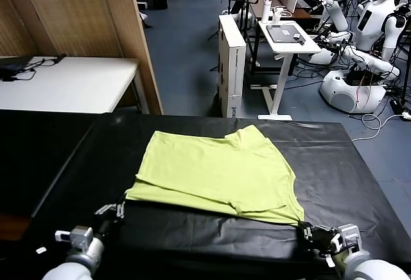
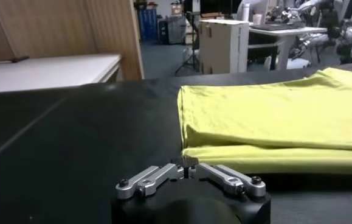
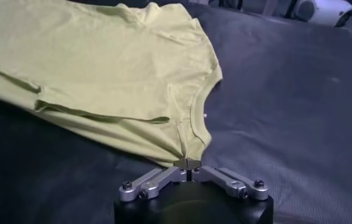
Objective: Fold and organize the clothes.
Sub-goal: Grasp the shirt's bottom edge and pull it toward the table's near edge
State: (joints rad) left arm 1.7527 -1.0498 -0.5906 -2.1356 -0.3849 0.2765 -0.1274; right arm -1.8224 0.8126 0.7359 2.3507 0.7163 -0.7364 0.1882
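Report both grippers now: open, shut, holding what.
Left gripper: shut, pinching the near left corner of the T-shirt.
Right gripper: shut on the T-shirt's edge beside the neck opening.

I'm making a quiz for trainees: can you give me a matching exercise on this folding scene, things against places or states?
Things:
1. T-shirt
2. left claw
3. right claw
4. white side table

Places or states:
A. shut on the shirt's near corner by the neckline
B. standing beyond the black table, on the robot's left
C. lying partly folded on the black table
D. shut at the shirt's near left corner

Pairs: 1-C, 2-D, 3-A, 4-B
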